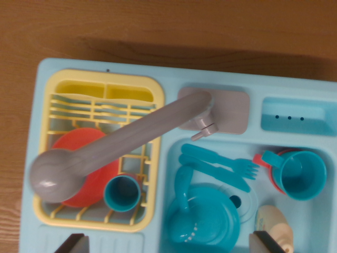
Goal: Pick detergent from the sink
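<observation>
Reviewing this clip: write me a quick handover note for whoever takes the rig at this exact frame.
Gripper: open, holding nothing; only the two dark fingertips show at the bottom edge.
Detergent bottle: cream-coloured, lying in the sink basin at lower right, beside the teal bowl and below the teal cup.
Grey faucet is swung over the yellow drying rack, away from the basin.
Done: none of the pick.
Left: align over the bottle, descend, grasp, lift out.
</observation>
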`<action>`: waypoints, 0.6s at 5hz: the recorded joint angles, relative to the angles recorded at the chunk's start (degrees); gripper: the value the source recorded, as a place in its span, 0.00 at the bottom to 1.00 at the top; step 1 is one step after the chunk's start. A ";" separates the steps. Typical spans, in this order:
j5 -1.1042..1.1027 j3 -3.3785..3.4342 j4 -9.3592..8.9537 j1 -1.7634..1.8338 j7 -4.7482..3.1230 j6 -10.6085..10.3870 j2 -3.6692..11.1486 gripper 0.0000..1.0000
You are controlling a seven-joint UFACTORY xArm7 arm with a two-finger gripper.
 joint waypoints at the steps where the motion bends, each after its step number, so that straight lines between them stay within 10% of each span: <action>1: 0.00 0.00 0.00 0.00 0.00 0.00 0.00 0.00; 3: 0.00 -0.51 -1.90 -0.32 -0.89 -2.05 0.29 0.00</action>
